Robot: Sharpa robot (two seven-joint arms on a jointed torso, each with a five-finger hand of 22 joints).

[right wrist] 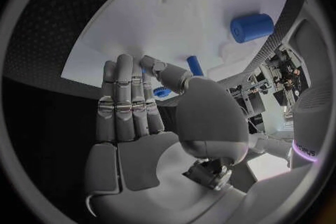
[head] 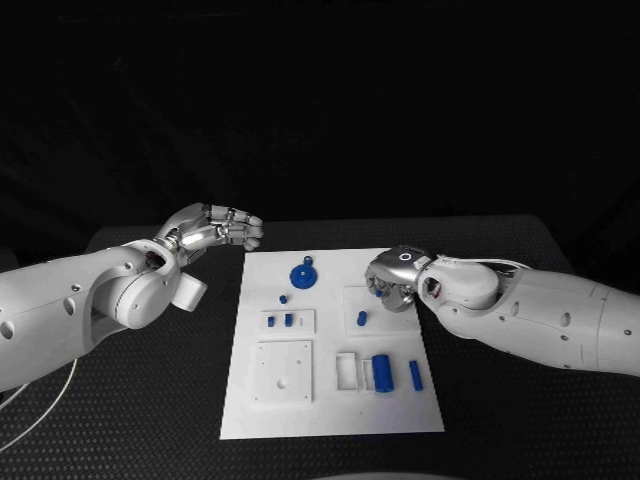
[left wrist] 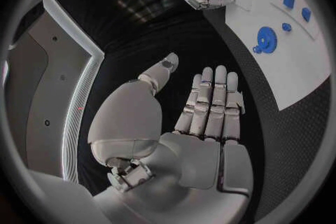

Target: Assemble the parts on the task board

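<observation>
White task board (head: 330, 400) lying flat in the middle of the black table (head: 522, 430), with small blue parts on its surface. A round blue disc-shaped part (head: 304, 276) sits near the far end of the board; two short blue pegs (head: 278, 321) stand in a raised white rectangular plate just nearer than it, and a single small blue peg (head: 361, 318) stands to their right. At the near right of the board a thick blue cylinder (head: 384, 372) and a slimmer blue pin (head: 414, 374) lie side by side beside a white slot. The left hand (head: 216, 228) hovers off the board, above the table beside the board's far left corner; in the left wrist view its fingers (left wrist: 213, 102) are straight, close together and hold nothing. The right hand (head: 395, 276) is over the board's far right edge, its fingers (right wrist: 126, 102) extended side by side, thumb tip close to them, a small blue peg in between.
</observation>
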